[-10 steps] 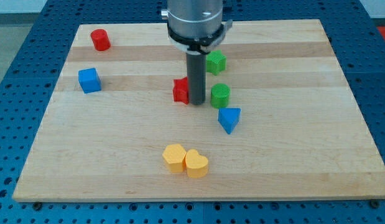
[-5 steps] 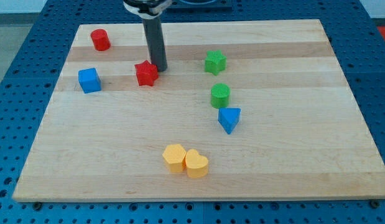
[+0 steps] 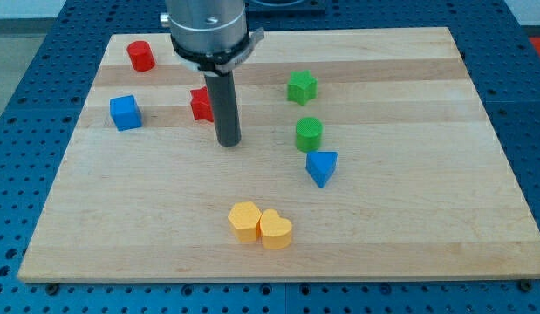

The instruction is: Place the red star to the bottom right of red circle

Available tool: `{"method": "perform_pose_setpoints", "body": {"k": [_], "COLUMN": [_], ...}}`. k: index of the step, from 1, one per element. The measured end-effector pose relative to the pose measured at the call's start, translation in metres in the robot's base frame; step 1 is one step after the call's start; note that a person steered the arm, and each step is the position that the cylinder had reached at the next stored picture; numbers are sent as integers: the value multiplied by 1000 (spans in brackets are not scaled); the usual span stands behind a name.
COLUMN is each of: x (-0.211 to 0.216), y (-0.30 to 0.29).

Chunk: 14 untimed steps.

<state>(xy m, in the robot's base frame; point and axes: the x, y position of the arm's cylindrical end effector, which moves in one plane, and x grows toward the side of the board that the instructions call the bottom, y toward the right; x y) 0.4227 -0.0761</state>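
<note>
Near the view's bottom of the tabletop, two yellow blocks are seen touching. My tip is set just below-right of the red star (half hidden by the rod). No jaws are fitted. The red circle sits up-left.

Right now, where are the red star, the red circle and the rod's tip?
red star (image 3: 200, 104): camera view, its exposed left part.
red circle (image 3: 140, 56): camera view, middle of its side.
my tip (image 3: 228, 142): camera view, rod's very bottom end.
</note>
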Motion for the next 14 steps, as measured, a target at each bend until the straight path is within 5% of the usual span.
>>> {"method": "perform_pose_setpoints", "body": {"k": [3,5,7,11,13,14], "x": [-73,13,-71,-104,-66,-81], "y": [-3,2,-36,-86,-55,-44]}}
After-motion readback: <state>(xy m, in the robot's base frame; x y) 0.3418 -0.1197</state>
